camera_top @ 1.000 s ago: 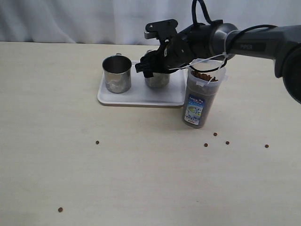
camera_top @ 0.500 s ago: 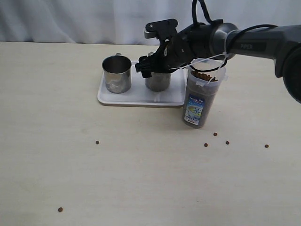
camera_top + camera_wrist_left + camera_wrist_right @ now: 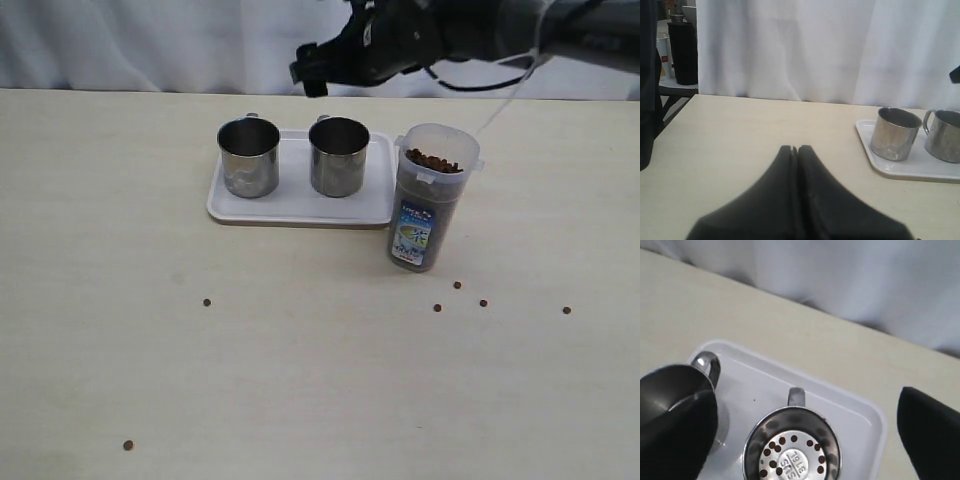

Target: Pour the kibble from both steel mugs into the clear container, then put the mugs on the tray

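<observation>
Right gripper (image 3: pixel 306 70) hung high over the back edge of the flat white rectangular plastic tray (image 3: pixel 300 207), its black fingers (image 3: pixel 677 440) spread wide with nothing between them. The right-hand shiny stainless-steel mug (image 3: pixel 339 157) stood below it on the tray, clear of both fingers. The left-hand shiny stainless-steel mug (image 3: pixel 248 158) stood beside it, the two apart. Both mugs were upright, mouths up, loop handles turned toward the white curtain (image 3: pixel 150 40).

The right-hand mug held about a dozen small brown kibble pellets (image 3: pixel 776 446) on its bottom; the other mug's inside could not be made out. The tall clear plastic container (image 3: pixel 433 205) stood upright on the pale table (image 3: pixel 300 380) just beside the tray's right front corner, label facing forward, filled with kibble nearly to the brim. A few loose pellets (image 3: pixel 457 285) lay scattered on the table.

The left gripper (image 3: pixel 797 150) had its fingers pressed together, empty, well left of the tray.
</observation>
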Controlling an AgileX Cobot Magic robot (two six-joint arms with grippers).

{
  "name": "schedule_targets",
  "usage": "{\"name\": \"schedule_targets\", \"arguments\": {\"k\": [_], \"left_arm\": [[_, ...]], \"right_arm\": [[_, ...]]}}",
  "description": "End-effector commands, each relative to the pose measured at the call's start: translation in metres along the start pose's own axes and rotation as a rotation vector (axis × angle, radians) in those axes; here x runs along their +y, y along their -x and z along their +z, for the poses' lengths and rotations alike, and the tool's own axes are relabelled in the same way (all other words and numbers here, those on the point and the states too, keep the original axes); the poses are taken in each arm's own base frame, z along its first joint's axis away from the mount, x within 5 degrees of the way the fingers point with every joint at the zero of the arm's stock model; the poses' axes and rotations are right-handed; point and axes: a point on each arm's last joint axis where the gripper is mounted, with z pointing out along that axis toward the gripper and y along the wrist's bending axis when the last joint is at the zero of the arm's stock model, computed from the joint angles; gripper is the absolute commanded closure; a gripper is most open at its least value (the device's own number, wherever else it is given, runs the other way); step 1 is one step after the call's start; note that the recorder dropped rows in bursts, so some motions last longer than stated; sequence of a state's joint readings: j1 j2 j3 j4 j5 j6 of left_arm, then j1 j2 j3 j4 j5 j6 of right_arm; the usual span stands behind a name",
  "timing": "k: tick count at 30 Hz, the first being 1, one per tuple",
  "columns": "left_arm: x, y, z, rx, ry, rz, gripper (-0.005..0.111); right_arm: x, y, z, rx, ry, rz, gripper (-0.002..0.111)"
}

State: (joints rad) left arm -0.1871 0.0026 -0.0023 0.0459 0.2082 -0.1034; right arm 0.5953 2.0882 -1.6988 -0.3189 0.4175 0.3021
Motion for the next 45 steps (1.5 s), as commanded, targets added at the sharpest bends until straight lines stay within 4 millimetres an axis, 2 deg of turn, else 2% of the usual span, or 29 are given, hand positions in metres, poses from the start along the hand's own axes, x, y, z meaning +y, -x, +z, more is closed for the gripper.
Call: {"name": "schedule_targets", "arguments": {"k": [1, 4, 6, 10, 11, 15, 16, 21, 22, 26, 34, 36, 40, 45], "left_arm": [[0.0, 0.0, 0.0, -0.01, -0.008, 0.001, 0.107], [0.0, 0.0, 0.0, -0.01, -0.008, 0.001, 0.107], [0.0, 0.0, 0.0, -0.01, -0.008, 0.001, 0.107], [0.0, 0.0, 0.0, -0.01, -0.008, 0.001, 0.107], [0.0, 0.0, 0.0, -0.01, -0.008, 0.001, 0.107], [0.0, 0.0, 0.0, -0.01, -0.008, 0.001, 0.107], [0.0, 0.0, 0.0, -0.01, -0.008, 0.001, 0.107], [0.0, 0.0, 0.0, -0.01, -0.008, 0.001, 0.107], [0.0, 0.0, 0.0, -0.01, -0.008, 0.001, 0.107], [0.0, 0.0, 0.0, -0.01, -0.008, 0.001, 0.107], [0.0, 0.0, 0.0, -0.012, -0.008, 0.001, 0.107], [0.0, 0.0, 0.0, -0.012, -0.008, 0.001, 0.107], [0.0, 0.0, 0.0, -0.012, -0.008, 0.001, 0.107], [0.0, 0.0, 0.0, -0.012, -0.008, 0.001, 0.107]], "right_arm": [[-0.013, 0.011, -0.047, -0.056, -0.017, -0.006, 0.063], [-0.023, -0.003, -0.076, -0.118, 0.002, 0.046, 0.092], [-0.031, -0.016, -0.102, -0.209, 0.028, 0.073, 0.104], [-0.041, -0.067, -0.153, -0.308, 0.067, 0.127, 0.104], [-0.044, -0.093, -0.176, -0.328, 0.07, 0.143, 0.104], [-0.046, -0.147, -0.217, -0.354, 0.062, 0.182, 0.104], [-0.044, -0.173, -0.23, -0.35, 0.062, 0.182, 0.104], [-0.041, -0.231, -0.262, -0.408, 0.064, 0.226, 0.104], [-0.04, -0.243, -0.266, -0.422, 0.073, 0.278, 0.104], [-0.039, -0.266, -0.282, -0.532, 0.091, 0.354, 0.104], [-0.04, -0.267, -0.299, -0.661, 0.099, 0.346, 0.104], [-0.043, -0.27, -0.308, -0.708, 0.036, 0.291, 0.104], [-0.056, -0.295, -0.32, -0.656, -0.22, 0.303, 0.104], [-0.064, -0.306, -0.321, -0.577, -0.396, 0.391, 0.104]]}}
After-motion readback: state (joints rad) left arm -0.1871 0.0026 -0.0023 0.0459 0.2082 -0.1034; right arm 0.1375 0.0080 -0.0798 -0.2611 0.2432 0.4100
